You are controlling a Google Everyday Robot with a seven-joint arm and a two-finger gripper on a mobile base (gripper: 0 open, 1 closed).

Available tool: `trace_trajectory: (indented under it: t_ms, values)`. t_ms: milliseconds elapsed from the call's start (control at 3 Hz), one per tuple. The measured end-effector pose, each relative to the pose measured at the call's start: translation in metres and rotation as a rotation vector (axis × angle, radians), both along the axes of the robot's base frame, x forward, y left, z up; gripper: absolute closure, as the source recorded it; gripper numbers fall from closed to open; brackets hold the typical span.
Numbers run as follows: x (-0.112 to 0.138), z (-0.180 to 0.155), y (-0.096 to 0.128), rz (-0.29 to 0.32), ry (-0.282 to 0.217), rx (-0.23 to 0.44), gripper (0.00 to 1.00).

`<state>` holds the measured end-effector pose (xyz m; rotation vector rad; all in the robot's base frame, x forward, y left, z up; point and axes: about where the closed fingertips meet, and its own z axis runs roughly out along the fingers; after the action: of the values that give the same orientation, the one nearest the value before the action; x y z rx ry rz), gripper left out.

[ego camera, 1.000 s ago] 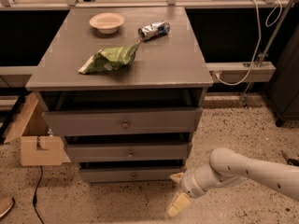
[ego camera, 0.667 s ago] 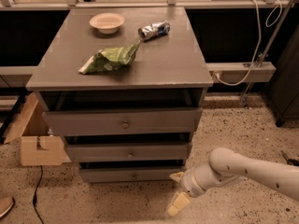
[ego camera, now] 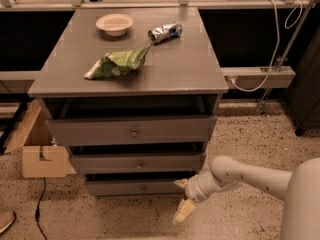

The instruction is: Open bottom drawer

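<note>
- The surface [ego camera: 190, 69] is the flat grey top of a drawer cabinet that stands on a speckled floor [ego camera: 240, 134]
- A pale shallow bowl [ego camera: 115, 24] sits near its back edge, left of centre
- A crushed silver can [ego camera: 165, 32] lies on its side right of the bowl, apart from it
- A crumpled green bag [ego camera: 117, 64] lies nearer the front, one tip pointing toward the can
- The gripper [ego camera: 182, 198] hangs low over the floor by the right end of the bottom drawer [ego camera: 142, 188], fingers spread

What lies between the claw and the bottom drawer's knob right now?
Nothing: the camera view shows only bare grey front between the claw, open beside the bottom drawer's corner, and its knob.
</note>
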<state>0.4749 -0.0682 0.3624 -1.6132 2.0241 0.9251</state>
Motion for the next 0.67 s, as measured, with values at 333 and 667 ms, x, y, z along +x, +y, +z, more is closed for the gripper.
trace_trajectory:
  t_ms: [333,667]
  values:
    - [0.035,-0.051,0.0,0.031,-0.084,0.007,0.0]
    - [0.058,-0.085,0.002,0.041,-0.125,-0.004,0.0]
